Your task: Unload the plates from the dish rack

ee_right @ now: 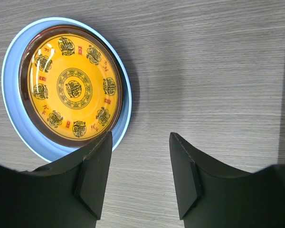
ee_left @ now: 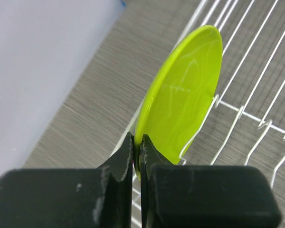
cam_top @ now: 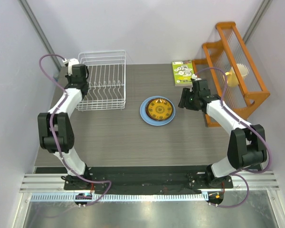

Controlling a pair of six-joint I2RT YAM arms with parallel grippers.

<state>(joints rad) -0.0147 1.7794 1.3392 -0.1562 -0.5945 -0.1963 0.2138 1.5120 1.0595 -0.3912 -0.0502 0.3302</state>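
In the upper left of the overhead view the dish rack holds the lime green plate on edge between its prongs, which lets my left gripper clamp shut on the rim. At centre the yellow patterned plate rests on the light blue plate, likely my stacking spot, with my right gripper beside it, jaws apart and empty. The table is grey wood-grain, closed in by pale walls.

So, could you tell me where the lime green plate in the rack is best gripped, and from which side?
Its thin rim, edge-on from the left end of the dish rack: the lime green plate stands on edge between the wires, rim exposed. The left gripper is shut on it there.
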